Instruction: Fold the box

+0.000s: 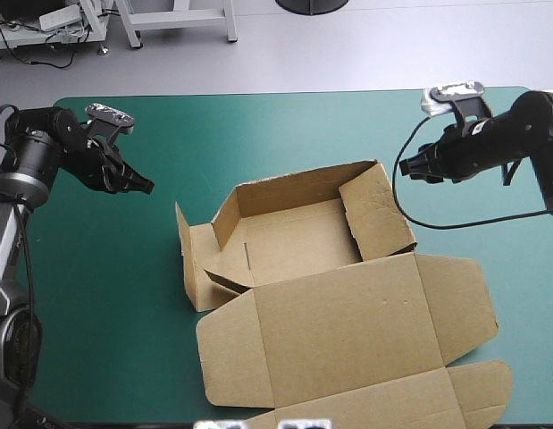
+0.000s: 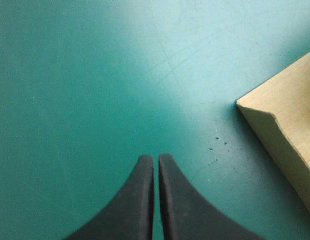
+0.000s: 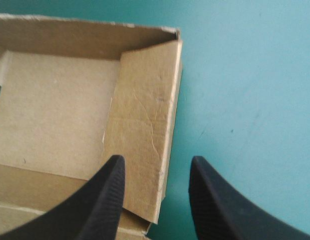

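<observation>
We are holding the left tool (image 1: 144,186), closed tight and empty, at the frame's left and the right tool (image 1: 408,164), spread apart and empty, at upper right, flanking the half-raised box (image 1: 298,241) at the desk's (image 1: 106,304) centre, seemingly to reach its side walls.

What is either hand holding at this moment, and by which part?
Nothing is held. The left hand is shut and empty, beside the box. The right hand is open and clear of the box's side wall.
</observation>
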Motion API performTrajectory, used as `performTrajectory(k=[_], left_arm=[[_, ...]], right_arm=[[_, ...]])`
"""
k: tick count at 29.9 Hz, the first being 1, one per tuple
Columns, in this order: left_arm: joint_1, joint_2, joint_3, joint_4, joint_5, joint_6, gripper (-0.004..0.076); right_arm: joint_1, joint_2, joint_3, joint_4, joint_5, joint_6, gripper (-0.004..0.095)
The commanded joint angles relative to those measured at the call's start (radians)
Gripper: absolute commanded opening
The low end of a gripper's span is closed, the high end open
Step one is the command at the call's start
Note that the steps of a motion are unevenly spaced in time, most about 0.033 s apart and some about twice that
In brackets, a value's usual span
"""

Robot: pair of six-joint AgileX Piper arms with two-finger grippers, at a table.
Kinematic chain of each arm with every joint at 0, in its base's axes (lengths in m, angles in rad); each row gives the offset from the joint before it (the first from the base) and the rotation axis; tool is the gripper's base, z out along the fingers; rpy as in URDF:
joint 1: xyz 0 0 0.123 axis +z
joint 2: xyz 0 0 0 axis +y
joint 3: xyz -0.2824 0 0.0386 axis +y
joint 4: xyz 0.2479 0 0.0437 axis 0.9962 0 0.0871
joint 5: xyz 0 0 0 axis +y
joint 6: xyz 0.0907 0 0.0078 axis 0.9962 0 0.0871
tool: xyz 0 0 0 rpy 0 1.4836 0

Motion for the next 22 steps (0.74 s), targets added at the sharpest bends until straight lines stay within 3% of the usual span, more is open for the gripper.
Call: performTrajectory(k=[1, 22], left_arm=[[0.000, -0.043, -0.025, -0.049, -0.019, -0.001, 0.0017], [0.000, -0.043, -0.025, -0.053, -0.021, 0.022, 0.0017]], right_arm=[[-0.001, -0.027, 0.041, 0.022, 0.008, -0.016, 0.0397], [-0.001, 0.190, 0.073, 0.118, 0.008, -0.101, 0.0397]])
